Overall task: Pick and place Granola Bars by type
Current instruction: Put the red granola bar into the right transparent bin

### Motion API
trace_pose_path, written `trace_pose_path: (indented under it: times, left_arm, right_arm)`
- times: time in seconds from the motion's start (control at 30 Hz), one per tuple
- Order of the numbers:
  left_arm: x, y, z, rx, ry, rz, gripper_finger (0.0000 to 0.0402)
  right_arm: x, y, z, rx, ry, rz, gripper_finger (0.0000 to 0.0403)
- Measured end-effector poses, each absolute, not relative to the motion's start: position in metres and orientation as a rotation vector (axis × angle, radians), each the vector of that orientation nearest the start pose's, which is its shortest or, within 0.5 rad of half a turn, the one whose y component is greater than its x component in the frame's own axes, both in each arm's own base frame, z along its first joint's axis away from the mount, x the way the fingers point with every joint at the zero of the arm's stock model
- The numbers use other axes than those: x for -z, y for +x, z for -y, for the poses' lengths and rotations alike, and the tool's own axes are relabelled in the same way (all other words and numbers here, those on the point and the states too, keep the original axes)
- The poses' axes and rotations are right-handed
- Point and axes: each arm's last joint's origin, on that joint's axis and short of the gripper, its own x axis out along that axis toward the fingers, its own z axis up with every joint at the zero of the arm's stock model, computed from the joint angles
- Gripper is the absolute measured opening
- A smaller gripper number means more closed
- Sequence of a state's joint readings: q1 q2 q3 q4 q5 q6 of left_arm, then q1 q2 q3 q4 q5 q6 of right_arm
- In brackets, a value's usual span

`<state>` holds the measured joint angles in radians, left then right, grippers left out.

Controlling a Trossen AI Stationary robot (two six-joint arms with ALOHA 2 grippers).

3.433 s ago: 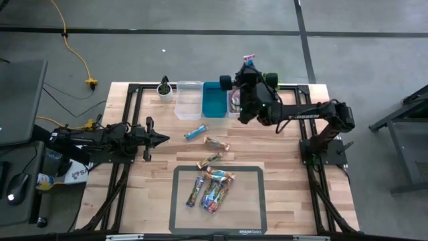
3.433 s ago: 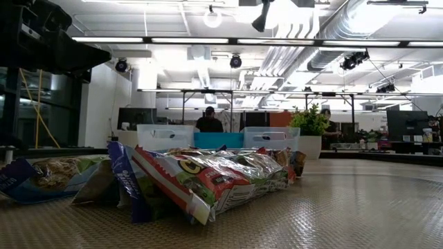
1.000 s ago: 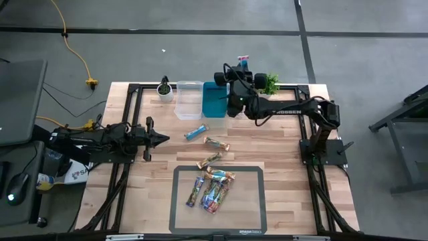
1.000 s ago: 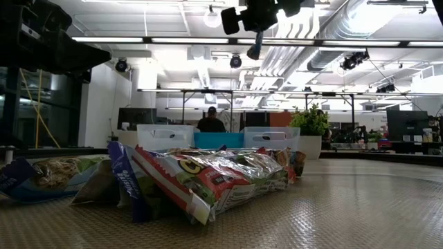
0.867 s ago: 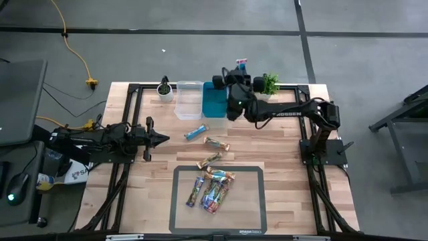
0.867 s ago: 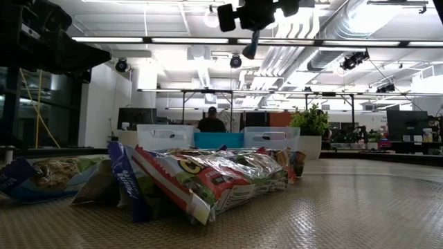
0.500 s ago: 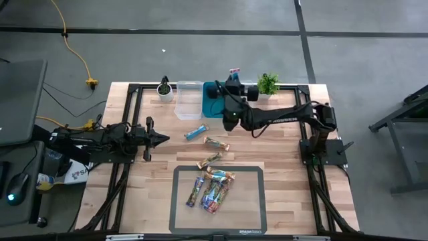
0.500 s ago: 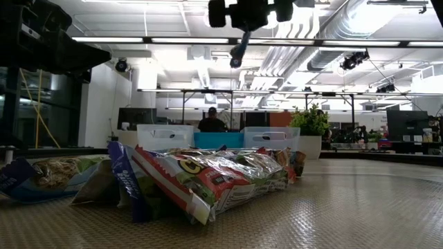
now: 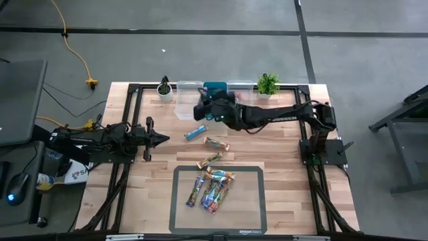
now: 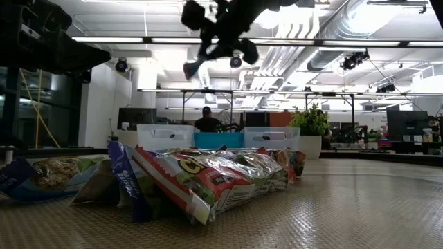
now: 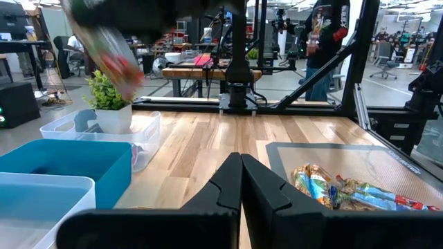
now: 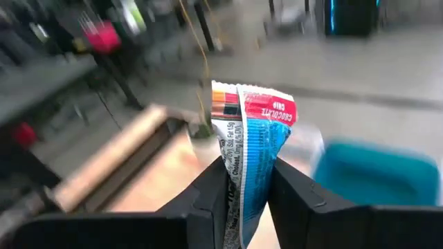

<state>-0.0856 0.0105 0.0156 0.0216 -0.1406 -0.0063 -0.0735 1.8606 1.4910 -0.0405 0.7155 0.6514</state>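
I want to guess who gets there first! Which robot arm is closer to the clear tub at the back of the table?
The right one. Its end effector, holding a granola bar, hangs right at the clear tub. The left end effector waits farther off, toward the table's left side.

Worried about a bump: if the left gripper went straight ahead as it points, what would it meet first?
Likely the blue bar, with the loose brown bar just beyond it; how high the left gripper sits is unclear, so it may clear both.
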Motion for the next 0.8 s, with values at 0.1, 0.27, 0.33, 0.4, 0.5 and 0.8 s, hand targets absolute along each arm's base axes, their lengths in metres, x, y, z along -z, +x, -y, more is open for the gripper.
trace_pose_path:
  times: [0.1, 0.27, 0.33, 0.4, 0.5, 0.8]
  left_arm:
    - [-0.17, 0.097, 0.004, -0.055, -0.009, 0.026, 0.0001]
    - [-0.17, 0.097, 0.004, -0.055, -0.009, 0.026, 0.0001]
    - [-0.17, 0.097, 0.004, -0.055, -0.009, 0.027, 0.0001]
    - [-0.17, 0.097, 0.004, -0.055, -0.01, 0.026, 0.0001]
    - [-0.17, 0.097, 0.004, -0.054, -0.01, 0.027, 0.0001]
    - [-0.17, 0.097, 0.004, -0.055, -0.009, 0.026, 0.0001]
  right_arm:
    - [-0.274, 0.417, 0.05, 0.911, 0.531, -0.269, 0.0078]
    - [-0.254, 0.397, 0.07, 0.969, 0.653, -0.526, 0.0078]
    - [-0.249, 0.389, 0.079, 1.0, 0.673, -0.609, 0.0078]
    - [-0.246, 0.383, 0.088, 1.024, 0.684, -0.665, 0.0078]
    - [-0.245, 0.373, 0.106, 1.037, 0.711, -0.728, 0.0078]
    - [-0.245, 0.348, 0.165, 1.073, 0.707, -0.804, 0.0078]
